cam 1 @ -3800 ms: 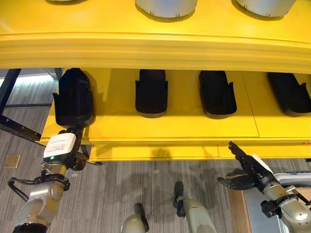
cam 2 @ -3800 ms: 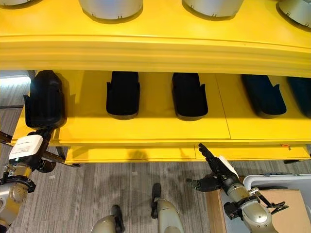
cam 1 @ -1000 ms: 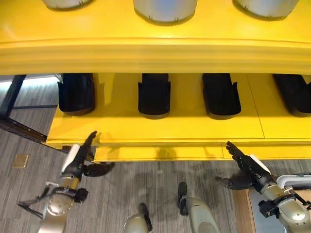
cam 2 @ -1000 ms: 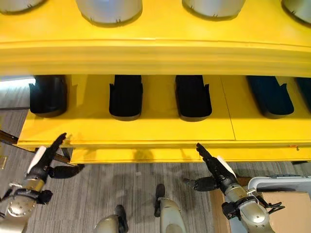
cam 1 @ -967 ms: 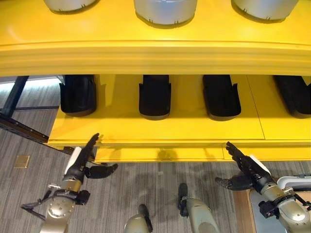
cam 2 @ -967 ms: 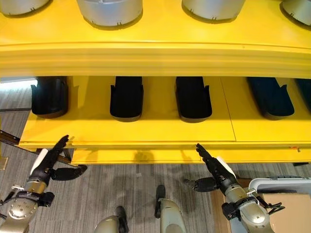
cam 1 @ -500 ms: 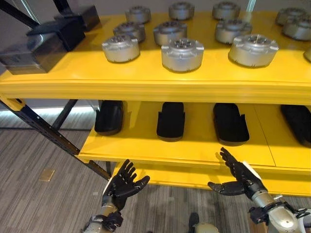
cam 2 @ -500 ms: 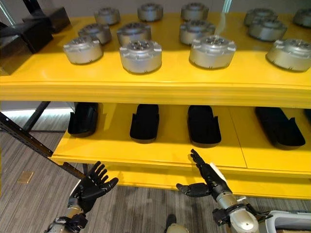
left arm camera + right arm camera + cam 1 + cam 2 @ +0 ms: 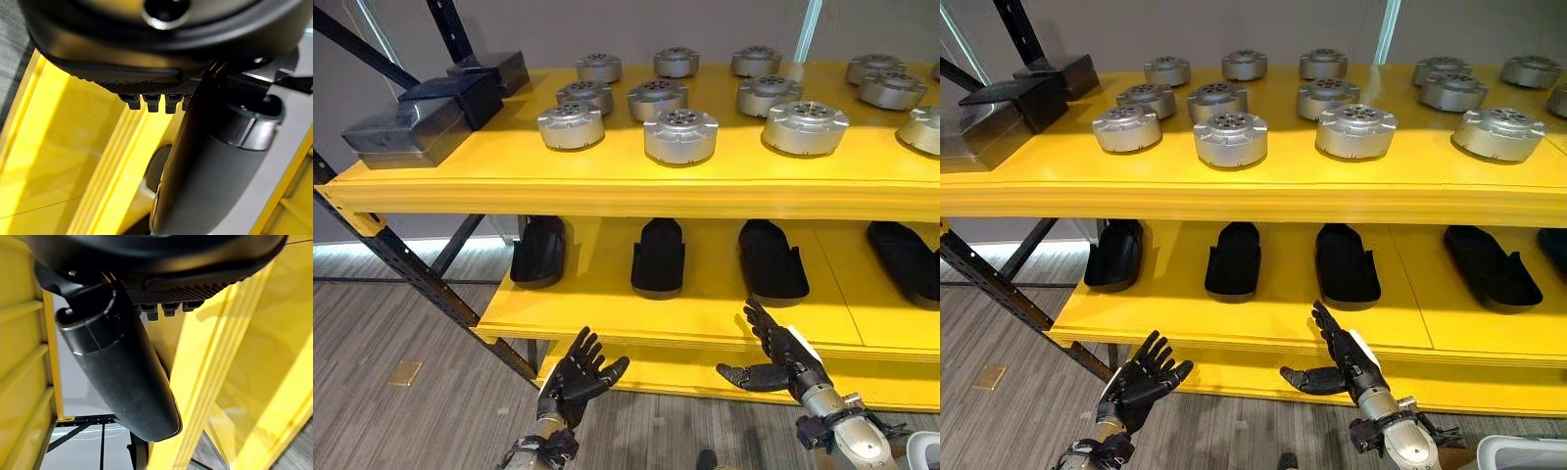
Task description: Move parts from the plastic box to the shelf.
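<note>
Several black elongated parts lie in a row on the yellow shelf's lower level (image 9: pixel 607 304): the leftmost part (image 9: pixel 539 252), a second (image 9: pixel 659 257), a third (image 9: pixel 771 261) and one at the right edge (image 9: pixel 906 259). My left hand (image 9: pixel 576 376) is open below the shelf's front edge, fingers spread, holding nothing. My right hand (image 9: pixel 783 354) is open too, in front of the lower level's edge, below the third part, and is empty. A corner of the pale plastic box (image 9: pixel 1520 452) shows at the bottom right.
On the upper level (image 9: pixel 636 176) stand several silver round parts (image 9: pixel 680 134) and, at its left end, dark boxes (image 9: pixel 411 132). A black steel brace (image 9: pixel 416 279) runs diagonally down the shelf's left side. Grey carpet floor lies below.
My left hand has let go of the leftmost black part, which now lies on the lower level, and has drawn back open. The camera has tilted up, bringing the upper level into view.
</note>
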`<state>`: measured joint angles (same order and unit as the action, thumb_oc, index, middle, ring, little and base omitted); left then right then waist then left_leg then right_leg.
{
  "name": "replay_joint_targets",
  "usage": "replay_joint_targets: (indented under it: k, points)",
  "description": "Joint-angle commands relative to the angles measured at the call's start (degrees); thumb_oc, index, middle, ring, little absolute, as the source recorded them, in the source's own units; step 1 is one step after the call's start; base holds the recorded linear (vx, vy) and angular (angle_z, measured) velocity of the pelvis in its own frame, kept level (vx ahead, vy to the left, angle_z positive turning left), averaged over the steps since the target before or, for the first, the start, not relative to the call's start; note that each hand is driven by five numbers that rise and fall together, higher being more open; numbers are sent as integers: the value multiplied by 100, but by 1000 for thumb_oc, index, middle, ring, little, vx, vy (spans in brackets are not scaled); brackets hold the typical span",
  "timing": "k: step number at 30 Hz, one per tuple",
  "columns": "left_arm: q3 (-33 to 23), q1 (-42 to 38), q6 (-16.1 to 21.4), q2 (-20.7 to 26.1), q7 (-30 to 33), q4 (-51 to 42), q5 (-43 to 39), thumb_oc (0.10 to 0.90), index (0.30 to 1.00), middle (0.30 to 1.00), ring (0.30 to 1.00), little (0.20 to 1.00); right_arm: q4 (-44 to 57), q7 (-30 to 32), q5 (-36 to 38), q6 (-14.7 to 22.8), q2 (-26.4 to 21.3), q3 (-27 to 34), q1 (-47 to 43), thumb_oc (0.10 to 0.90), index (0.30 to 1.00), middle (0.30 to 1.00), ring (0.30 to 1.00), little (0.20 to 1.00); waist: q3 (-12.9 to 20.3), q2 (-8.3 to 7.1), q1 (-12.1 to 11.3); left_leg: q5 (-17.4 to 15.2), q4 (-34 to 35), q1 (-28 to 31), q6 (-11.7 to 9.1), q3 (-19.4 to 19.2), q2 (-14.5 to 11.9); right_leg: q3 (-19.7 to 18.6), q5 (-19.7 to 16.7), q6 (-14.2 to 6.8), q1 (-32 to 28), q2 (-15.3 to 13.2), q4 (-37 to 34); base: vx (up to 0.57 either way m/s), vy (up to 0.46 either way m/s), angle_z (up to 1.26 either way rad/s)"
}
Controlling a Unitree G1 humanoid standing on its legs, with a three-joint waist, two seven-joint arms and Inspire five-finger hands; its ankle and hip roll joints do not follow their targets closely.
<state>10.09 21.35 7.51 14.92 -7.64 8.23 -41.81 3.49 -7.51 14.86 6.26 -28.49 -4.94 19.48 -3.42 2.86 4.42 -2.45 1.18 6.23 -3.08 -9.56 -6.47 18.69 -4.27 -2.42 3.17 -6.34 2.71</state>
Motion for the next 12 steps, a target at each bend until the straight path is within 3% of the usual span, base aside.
replay_joint_targets:
  k: [1, 12]
  points:
    - [-82, -308, 563, 410, -38, -296, 265, 900, 1000, 1000, 1000, 1000, 25, 99, 393, 612, 18, -109, -683, 900, 1000, 1000, 1000, 1000, 297, -288, -5, 607, 382, -254, -80, -17, -72, -316, 48, -635, -735, -473, -595, 4, 0, -8]
    - [-1, -472, 586, 371, 112, -61, 434, 900, 1000, 1000, 1000, 1000, -104, 194, 420, 624, 62, -306, -872, 900, 1000, 1000, 1000, 1000, 321, -307, 34, 585, 382, -127, -84, -127, -104, -427, 35, -653, -777, -465, -591, 2, -1, -5]
